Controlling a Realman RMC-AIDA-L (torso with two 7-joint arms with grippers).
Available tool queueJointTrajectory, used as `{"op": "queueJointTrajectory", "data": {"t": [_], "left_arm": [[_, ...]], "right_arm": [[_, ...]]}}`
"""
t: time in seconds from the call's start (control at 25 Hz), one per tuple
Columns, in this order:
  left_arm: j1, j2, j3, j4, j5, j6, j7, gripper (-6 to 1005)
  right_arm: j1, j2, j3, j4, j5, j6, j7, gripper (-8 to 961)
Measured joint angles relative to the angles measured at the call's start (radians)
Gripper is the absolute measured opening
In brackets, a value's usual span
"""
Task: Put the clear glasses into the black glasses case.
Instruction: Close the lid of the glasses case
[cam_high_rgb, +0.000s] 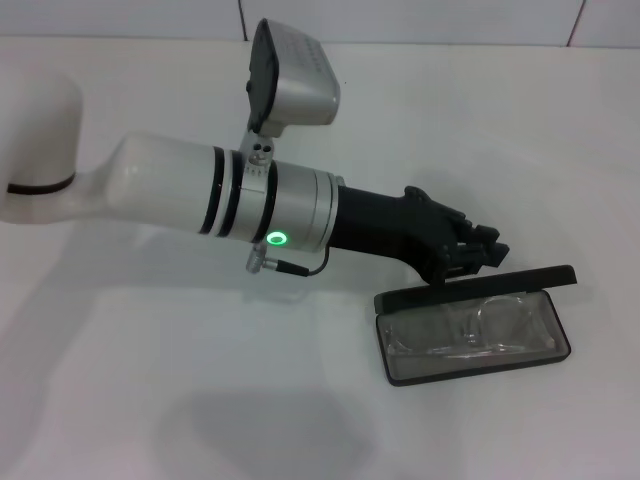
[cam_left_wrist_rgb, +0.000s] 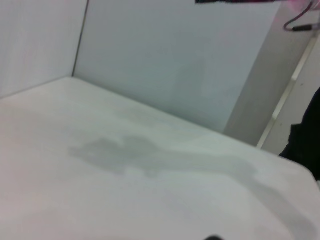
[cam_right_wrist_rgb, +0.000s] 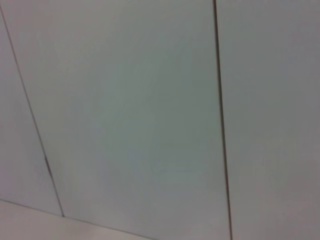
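Head view is filled mostly by the white tabletop (cam_high_rgb: 150, 400), a broad flat surface running back to a wall of pale tiles (cam_high_rgb: 420, 20). Next in size is the left arm (cam_high_rgb: 170, 190), a thick white cylinder with 3 black rings, a silver collar and a small green light, reaching from the left side across the middle of the table; a grey-and-black camera box (cam_high_rgb: 290, 75) sits on top of its wrist. At the arm's end, the black left gripper (cam_high_rgb: 480, 255) points toward the right and down, its tip just over the back edge of the flat rectangular matte black glasses case (cam_high_rgb: 475, 325). Whether its fingers stand apart or together I cannot tell. The case lies open on the table, right of centre, its lid raised along the far side and touching or just beside the gripper tip. Inside the grey-lined tray lie the fully transparent, colourless plastic clear glasses (cam_high_rgb: 480, 325), folded flat, just below and in front of the gripper, apart from its fingers. Right wrist view shows only pale wall panels; only a sliver of the right gripper appears, at the top of the left wrist view.
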Motion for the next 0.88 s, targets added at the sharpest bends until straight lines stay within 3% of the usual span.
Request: {"op": "queueJointTrajectory", "data": {"t": [0.24, 0.88], "left_arm": [[0.006, -0.002, 0.091, -0.005, -0.052, -0.060, 0.000, 186], [0.010, -0.003, 0.220, -0.002, -0.095, -0.093, 0.013, 188]], "right_arm": [[0.010, -0.001, -0.006, 0.049, 0.002, 0.007, -0.022, 92], [0.019, -0.001, -0.007, 0.127, 0.003, 0.011, -0.063, 114]]}}
